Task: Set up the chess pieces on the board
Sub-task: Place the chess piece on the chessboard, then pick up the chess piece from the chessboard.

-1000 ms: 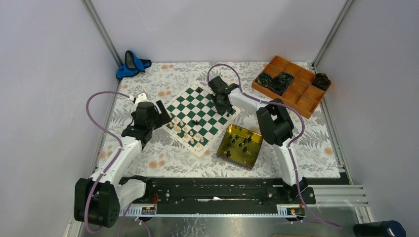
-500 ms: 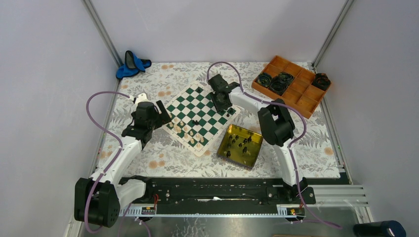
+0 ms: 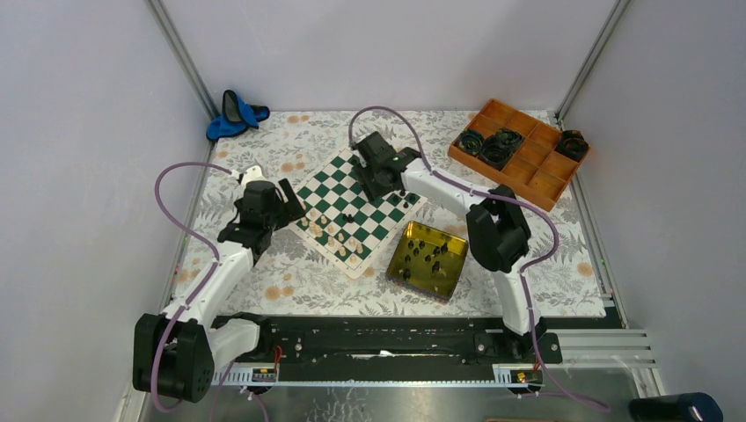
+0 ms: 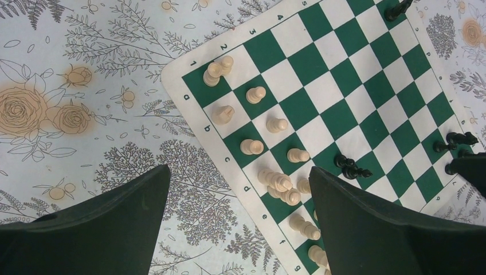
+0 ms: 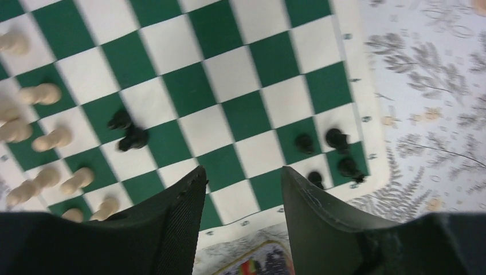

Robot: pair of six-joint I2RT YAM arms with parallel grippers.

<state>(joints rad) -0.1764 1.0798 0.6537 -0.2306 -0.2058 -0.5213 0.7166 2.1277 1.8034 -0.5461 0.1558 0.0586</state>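
The green-and-white board (image 3: 335, 187) lies at the table's middle. Cream-white chess pieces (image 3: 339, 239) stand along its near-left edge and show in the left wrist view (image 4: 253, 146). Two black pieces (image 3: 349, 216) lie mid-board, and four black pieces (image 5: 330, 152) stand at the board's right corner. More black pieces (image 3: 429, 255) lie in the tin. My left gripper (image 3: 290, 200) hovers open and empty over the board's left edge (image 4: 239, 169). My right gripper (image 3: 369, 180) hovers open and empty over the board's far part (image 5: 243, 172).
A yellow-gold tin tray (image 3: 450, 280) sits just right of the board's near corner. An orange compartment tray (image 3: 528, 180) with black coiled items stands at the back right. A blue object (image 3: 236, 114) lies at the back left. Grey walls close in both sides.
My right gripper has moved left and away from the board's right corner, over the far part of the board. The left arm has not moved.
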